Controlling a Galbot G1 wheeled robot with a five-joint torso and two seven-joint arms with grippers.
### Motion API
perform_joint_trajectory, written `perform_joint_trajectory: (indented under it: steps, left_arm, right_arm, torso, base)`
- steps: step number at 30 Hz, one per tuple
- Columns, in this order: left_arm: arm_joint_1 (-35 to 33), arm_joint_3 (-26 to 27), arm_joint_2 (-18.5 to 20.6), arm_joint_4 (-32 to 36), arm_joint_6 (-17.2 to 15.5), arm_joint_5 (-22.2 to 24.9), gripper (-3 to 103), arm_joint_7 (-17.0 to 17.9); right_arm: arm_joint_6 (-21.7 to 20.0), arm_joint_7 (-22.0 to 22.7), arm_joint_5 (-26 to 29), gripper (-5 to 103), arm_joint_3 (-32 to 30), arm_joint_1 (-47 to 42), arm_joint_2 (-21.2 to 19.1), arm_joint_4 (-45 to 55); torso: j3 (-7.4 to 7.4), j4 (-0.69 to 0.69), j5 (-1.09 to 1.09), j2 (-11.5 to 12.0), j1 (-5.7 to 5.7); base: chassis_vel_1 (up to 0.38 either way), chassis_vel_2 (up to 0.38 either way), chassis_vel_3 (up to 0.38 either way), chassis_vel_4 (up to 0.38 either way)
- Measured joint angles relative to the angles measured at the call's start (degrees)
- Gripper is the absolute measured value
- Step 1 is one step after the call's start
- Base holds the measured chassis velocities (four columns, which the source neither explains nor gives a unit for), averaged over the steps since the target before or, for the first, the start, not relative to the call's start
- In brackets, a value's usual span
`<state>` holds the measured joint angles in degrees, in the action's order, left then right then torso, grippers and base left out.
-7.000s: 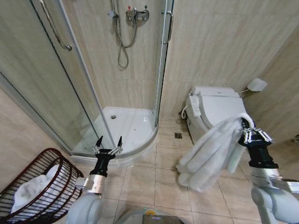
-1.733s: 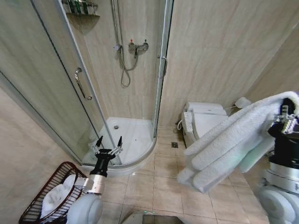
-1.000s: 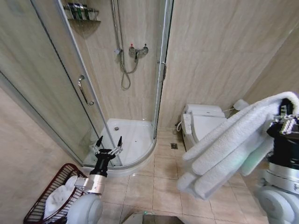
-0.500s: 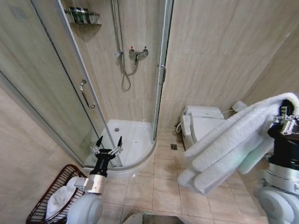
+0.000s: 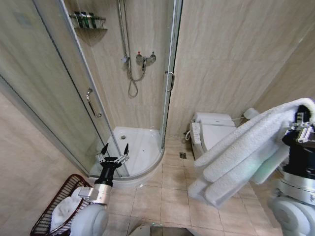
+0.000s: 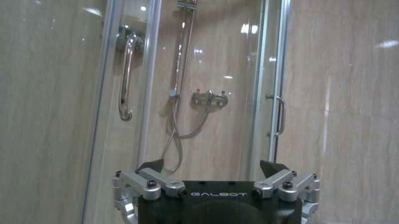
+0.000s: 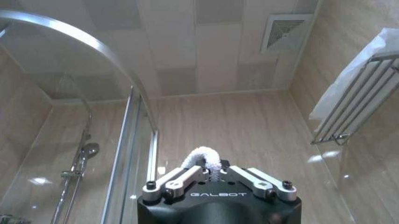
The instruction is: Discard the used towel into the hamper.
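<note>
Towel held up, hamper waiting on the floor

The right gripper [image 5: 301, 123], at 3 o'clock, has its fingers pinching the white towel [image 5: 241, 155], which hangs in folds. The left gripper [image 5: 113, 152] points forward with fingers spread wide, holding nothing. The hamper [image 5: 51, 211] sits at 8 o'clock. I think the carrying step is on; next the towel must go over the hamper.

Corner shower enclosure [image 5: 133, 142] with curved glass doors, chrome door handle [image 5: 94, 103] and wall mixer with hose [image 5: 142, 59]. Bottles are kept on a high shelf [image 5: 88, 20]. White toilet [image 5: 211, 130] is set against the tiled wall. Towel rack [image 7: 355, 100] is mounted near a ceiling vent [image 7: 283, 30].
</note>
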<state>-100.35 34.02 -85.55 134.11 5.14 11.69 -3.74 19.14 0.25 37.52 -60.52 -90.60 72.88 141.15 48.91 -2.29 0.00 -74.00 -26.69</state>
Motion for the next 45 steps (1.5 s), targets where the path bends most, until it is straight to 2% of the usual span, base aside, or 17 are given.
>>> perform_joint_trajectory:
  steps: [34, 45]
  left_arm:
    - [0.0, 0.0, 0.0, 0.0, 0.0, 0.0, 100, 0.0]
    - [0.0, 0.0, 0.0, 0.0, 0.0, 0.0, 100, 0.0]
  right_arm:
    - [0.1, 0.0, 0.0, 3, 0.0, -0.2, -0.3, 0.3]
    - [0.1, -0.1, 0.3, 3, 0.0, -0.2, -0.1, 0.4]
  torso:
    - [6.21, 0.00, 0.00, -11.5, -5.27]
    - [6.45, 0.00, 0.00, -11.9, -5.44]
  base:
    - [0.000, 0.000, 0.000, 0.000]
    - [0.000, 0.000, 0.000, 0.000]
